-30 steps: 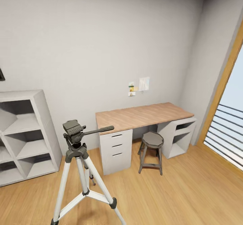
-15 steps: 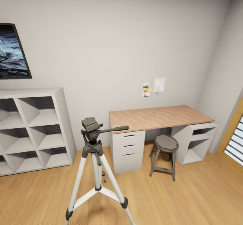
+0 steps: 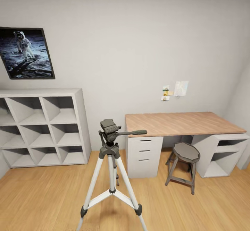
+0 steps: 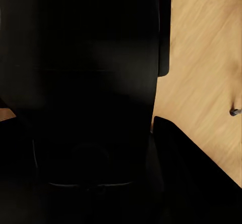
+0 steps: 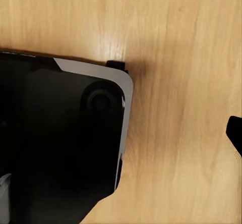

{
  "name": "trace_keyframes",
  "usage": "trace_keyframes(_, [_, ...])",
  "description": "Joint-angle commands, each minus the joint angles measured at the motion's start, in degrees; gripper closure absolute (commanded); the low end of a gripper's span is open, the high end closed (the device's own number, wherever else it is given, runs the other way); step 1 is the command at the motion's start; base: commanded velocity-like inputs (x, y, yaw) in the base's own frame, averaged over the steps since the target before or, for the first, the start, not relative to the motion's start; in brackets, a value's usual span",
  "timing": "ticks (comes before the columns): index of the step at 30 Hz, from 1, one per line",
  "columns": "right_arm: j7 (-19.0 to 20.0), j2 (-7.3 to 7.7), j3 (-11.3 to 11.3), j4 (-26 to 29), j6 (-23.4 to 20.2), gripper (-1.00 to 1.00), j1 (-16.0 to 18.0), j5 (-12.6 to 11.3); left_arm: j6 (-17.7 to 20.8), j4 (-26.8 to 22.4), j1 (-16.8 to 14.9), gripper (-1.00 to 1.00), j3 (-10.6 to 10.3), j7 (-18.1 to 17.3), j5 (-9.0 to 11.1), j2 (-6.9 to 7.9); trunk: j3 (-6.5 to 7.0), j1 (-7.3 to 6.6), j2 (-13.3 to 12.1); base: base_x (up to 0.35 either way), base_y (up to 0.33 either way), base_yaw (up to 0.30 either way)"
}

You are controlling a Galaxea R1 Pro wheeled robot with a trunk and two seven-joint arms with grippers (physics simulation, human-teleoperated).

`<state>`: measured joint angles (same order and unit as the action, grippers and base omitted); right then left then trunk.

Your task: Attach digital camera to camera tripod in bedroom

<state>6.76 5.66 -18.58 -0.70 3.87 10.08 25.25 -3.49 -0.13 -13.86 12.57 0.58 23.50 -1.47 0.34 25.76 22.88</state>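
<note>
Comparing the head views, the whole picture has slid rightward: the camera has turned left, and the silver-legged camera tripod (image 3: 111, 175) with its dark grey head is now centred, near the wood-topped desk (image 3: 180, 123). No digital camera is seen. At both wrists, dark robot bodywork over plank floor (image 5: 176, 108) is shown; neither pincer's state can be told.

Head faces tripod (image 3: 111, 161), wrists look down, probably sharing floor (image 5: 181, 133)
</note>
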Motion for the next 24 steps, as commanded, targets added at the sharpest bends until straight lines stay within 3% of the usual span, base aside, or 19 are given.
trace_keyframes(1, [0.1, 0.02, -0.5, -0.1, 0.2, -1.00, 0.0, 0.4, -0.2, 0.0, 0.0, 1.00, 0.3, 0.1, -0.2, -0.02, -0.02, 0.02, 0.0, 0.000, -0.149, 0.278])
trace_keyframes(7, [0.1, 0.00, -0.8, -0.1, 0.3, -1.00, 0.0, 0.3, -0.2, 0.0, 0.0, 1.00, 0.3, 0.1, -0.2, -0.01, -0.02, 0.02, 0.0, 0.000, -0.239, 0.169])
trace_keyframes(24, [0.2, 0.31, -0.6, -0.1, 0.3, -1.00, 0.0, 0.3, -0.2, 0.0, 0.0, 1.00, 0.3, 0.2, -0.2, 0.07, -0.02, 0.02, 0.0, 0.000, -0.274, 0.009])
